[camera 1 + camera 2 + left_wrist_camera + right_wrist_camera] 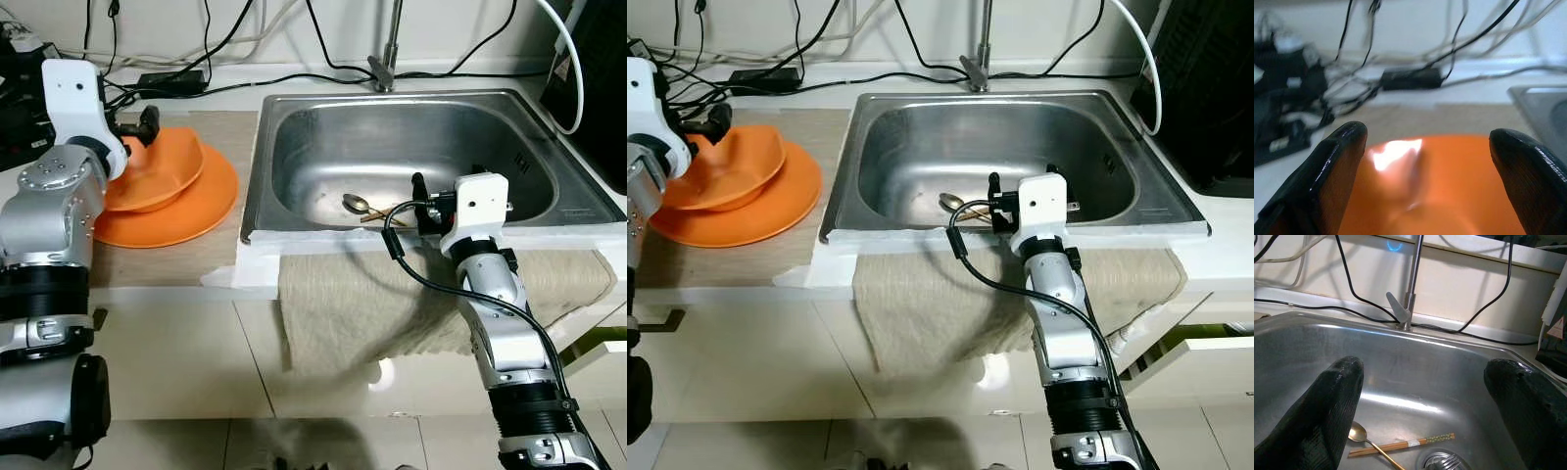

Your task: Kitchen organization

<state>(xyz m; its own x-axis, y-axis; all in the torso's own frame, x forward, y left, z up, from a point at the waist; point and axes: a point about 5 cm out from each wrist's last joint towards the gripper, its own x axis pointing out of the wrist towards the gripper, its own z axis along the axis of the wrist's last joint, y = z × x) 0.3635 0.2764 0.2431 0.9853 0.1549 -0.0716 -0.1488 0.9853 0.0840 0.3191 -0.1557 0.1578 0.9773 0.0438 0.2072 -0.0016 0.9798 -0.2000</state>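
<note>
1. My right gripper (1422, 416) is hovering over the near rim of the square stainless steel sink (294, 147), pointing in toward the basin. Fingers (1327, 416) are spread wide, nothing between them.
2. Just ahead of and below that gripper, on the basin floor: a gold-coloured metal spoon (1359, 434), bowl end toward my left, handle running back under the gripper.
3. A pair of wooden chopsticks with patterned tips (1400, 444) is lying beside the spoon, crossing its handle, just beyond the round metal drain (1442, 461). A fork-like utensil is sitting in the drain; too little is showing to be sure.
4. Straight beyond the right gripper, at the far rim, the grey metal faucet (1409, 298) is standing upright, with black cables (1352, 289) running along the wall behind it.
5. Below my right wrist, a beige textured cloth (333, 304) is hanging over the counter front, under the sink's near edge.
6. My left gripper (1425, 161) is hovering right above the orange plastic bowl (162, 166). Fingers (1337, 166) are wide apart, holding nothing; I can't tell whether the tips are touching the bowl.
7. The bowl is sitting tilted on a flat orange plastic plate (191, 215), on the wood-pattern counter (167, 264) left of the sink.
8. Past the left gripper, a black power adapter (1410, 78) and a tangle of cables are lying by the wall.
</note>
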